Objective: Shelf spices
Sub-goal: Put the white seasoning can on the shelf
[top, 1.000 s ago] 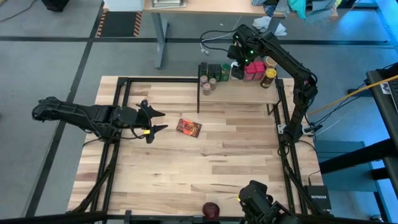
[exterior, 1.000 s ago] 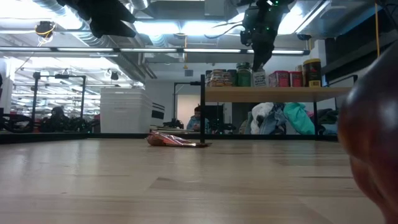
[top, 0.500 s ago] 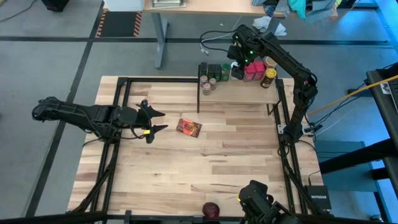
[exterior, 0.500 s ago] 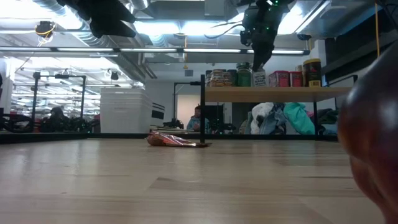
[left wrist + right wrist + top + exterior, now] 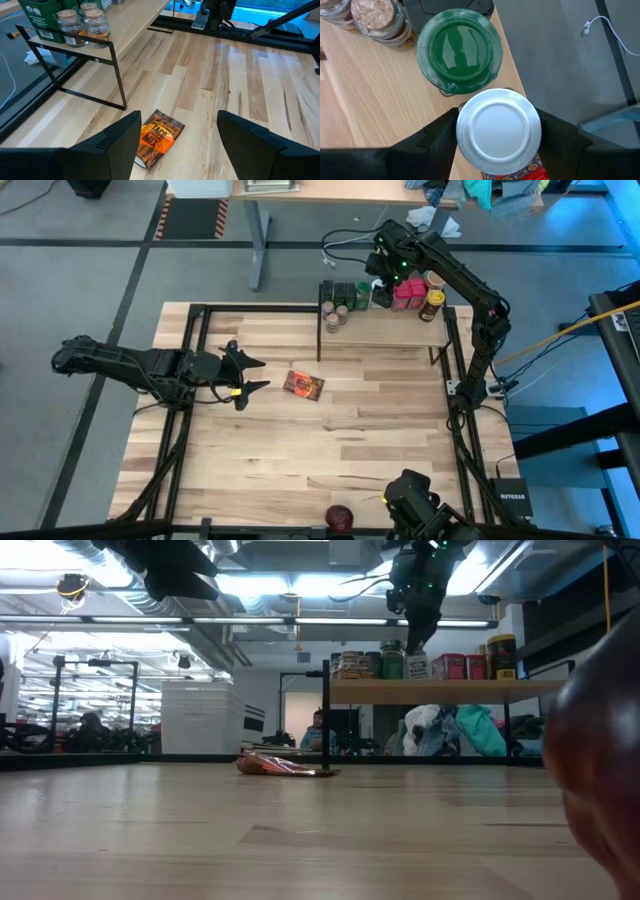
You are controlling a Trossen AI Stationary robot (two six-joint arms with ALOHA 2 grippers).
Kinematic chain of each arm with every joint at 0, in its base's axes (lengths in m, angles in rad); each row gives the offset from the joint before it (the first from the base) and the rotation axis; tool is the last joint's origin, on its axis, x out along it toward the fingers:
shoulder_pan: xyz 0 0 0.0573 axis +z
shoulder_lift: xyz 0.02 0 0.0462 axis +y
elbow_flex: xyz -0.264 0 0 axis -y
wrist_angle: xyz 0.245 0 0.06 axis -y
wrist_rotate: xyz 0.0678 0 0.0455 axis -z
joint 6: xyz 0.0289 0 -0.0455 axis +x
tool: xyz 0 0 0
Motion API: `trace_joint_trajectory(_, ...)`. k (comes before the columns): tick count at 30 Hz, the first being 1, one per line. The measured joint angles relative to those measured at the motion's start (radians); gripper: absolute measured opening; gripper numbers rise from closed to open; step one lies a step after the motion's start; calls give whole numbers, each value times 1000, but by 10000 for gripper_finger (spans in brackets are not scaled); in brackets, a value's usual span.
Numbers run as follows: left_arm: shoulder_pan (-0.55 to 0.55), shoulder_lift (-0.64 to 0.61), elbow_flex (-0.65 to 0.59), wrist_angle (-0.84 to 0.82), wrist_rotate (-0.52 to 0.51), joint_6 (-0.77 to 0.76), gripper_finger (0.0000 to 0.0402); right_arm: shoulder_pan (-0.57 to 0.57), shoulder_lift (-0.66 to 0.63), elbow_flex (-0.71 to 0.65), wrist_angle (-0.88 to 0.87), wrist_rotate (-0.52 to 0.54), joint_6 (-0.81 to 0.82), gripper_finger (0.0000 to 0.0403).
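The shelf [image 5: 390,328], a light-wood board on black posts, stands at the table's far right. It bears glass jars [image 5: 335,315], pink-red boxes [image 5: 407,295] and a green-lidded jar [image 5: 461,50]. My right gripper [image 5: 498,132] stands over the shelf's far edge [image 5: 385,283], shut on a white-capped bottle [image 5: 416,665]. An orange-red flat packet [image 5: 303,384] lies flat on the tabletop. My left gripper [image 5: 255,375] hovers open just left of the packet [image 5: 159,138], above the table, touching nothing. My right gripper pinches the bottle's white cap between its two fingers, one on each side of the round rim [image 5: 465,135]. The fingers come from above, pointing steeply down. The bottle stands upright among the other spices on the shelf board, next to the green-lidded jar.
A dark red round thing [image 5: 339,517] sits at the table's near edge, close to the low camera [image 5: 600,760]. Black frame rails [image 5: 195,340] run along the table's sides. Bare planks lie between the packet and the near edge. A person [image 5: 318,730] shows in the room behind.
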Motion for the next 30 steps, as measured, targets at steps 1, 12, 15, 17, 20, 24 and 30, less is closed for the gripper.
trace_joint_trajectory(1,0,0,0,0,0,0,255,0,0,0,0,0,0,241)
trace_joint_trajectory(12,0,0,0,0,0,0,255,0,0,1,0,0,-1,304)
trace_joint_trajectory(15,0,0,0,0,0,0,255,0,0,1,0,7,-1,332)
trace_joint_trajectory(17,0,0,0,0,0,0,255,1,0,1,0,33,-2,345)
trace_joint_trajectory(20,0,0,0,0,0,0,255,1,0,1,0,83,-2,357)
trace_joint_trajectory(24,0,0,0,0,0,0,255,1,0,26,-2,87,-2,363)
trace_joint_trajectory(30,0,0,0,0,0,0,255,1,-1,95,-26,78,1,363)
